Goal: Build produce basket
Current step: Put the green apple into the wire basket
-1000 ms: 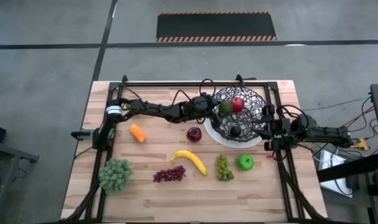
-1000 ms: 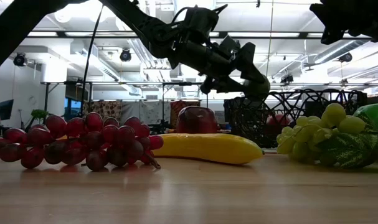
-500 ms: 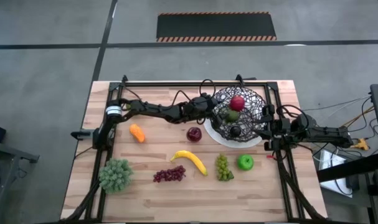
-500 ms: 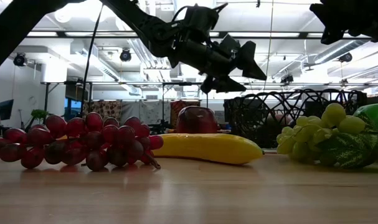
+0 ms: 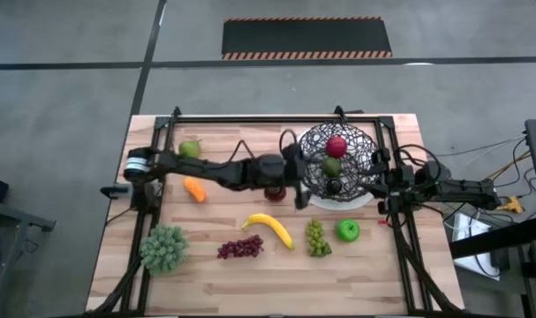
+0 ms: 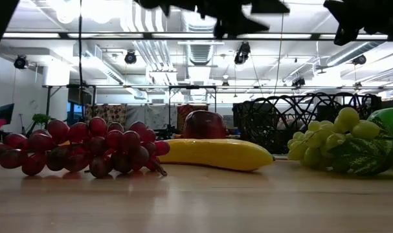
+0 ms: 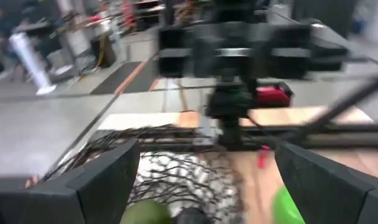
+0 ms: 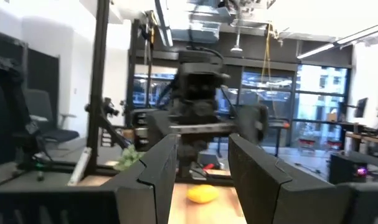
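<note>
Where grey concrete floor (image 5: 64, 132) surrounds it, wooden table (image 5: 215, 283) carries basket (image 5: 360, 141), banana (image 5: 269, 228); left jaws (image 5: 301, 187) spread empty, right jaws (image 5: 380, 184) parted, empty.

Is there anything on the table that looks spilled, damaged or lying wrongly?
Nothing stands out. The basket sits upright holding a red apple and other fruit. The banana and green apple lie loose on the table, intact.

Looks like an industrial lab: grey concrete floor (image 5: 64, 106) with hazard-striped mat (image 5: 307, 37), exposed ceiling ducts (image 6: 151, 55), strip lights, glass-walled bays and office chair (image 8: 51, 124) beyond.
</note>
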`<act>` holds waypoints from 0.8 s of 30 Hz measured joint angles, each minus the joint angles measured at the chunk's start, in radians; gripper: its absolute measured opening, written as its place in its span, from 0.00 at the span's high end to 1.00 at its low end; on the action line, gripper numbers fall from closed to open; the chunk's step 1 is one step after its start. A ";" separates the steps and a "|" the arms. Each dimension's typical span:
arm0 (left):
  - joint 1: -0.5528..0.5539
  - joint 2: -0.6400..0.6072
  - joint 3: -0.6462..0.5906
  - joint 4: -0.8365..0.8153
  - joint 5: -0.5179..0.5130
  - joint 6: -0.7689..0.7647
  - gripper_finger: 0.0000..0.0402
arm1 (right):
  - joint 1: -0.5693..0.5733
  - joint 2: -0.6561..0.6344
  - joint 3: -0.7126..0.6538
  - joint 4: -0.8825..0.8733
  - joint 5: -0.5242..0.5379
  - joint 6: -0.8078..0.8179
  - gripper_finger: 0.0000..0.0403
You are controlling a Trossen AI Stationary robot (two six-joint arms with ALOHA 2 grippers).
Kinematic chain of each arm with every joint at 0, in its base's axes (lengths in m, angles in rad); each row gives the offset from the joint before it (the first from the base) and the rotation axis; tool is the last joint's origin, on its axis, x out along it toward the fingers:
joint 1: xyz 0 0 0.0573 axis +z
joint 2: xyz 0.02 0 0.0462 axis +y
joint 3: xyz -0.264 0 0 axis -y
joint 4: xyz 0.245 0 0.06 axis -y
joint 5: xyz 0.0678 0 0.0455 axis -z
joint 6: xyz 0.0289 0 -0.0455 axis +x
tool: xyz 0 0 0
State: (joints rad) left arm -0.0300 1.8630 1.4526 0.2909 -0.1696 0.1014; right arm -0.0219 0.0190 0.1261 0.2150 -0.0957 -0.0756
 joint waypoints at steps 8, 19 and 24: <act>-0.132 -0.081 -0.051 -0.064 -0.010 0.162 0.11 | 0.000 0.053 0.018 -0.001 -0.061 0.039 0.67; -0.161 -0.178 -0.190 -0.063 -0.057 0.161 0.11 | 0.030 0.188 0.108 -0.001 -0.240 0.280 0.67; -0.161 -0.208 -0.223 -0.057 -0.093 0.159 0.11 | 0.087 0.294 0.157 -0.002 -0.277 0.376 0.67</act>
State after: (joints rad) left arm -0.1909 1.6547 1.2294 0.2336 -0.2621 0.2604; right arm 0.0654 0.3134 0.2833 0.2133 -0.3727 0.3001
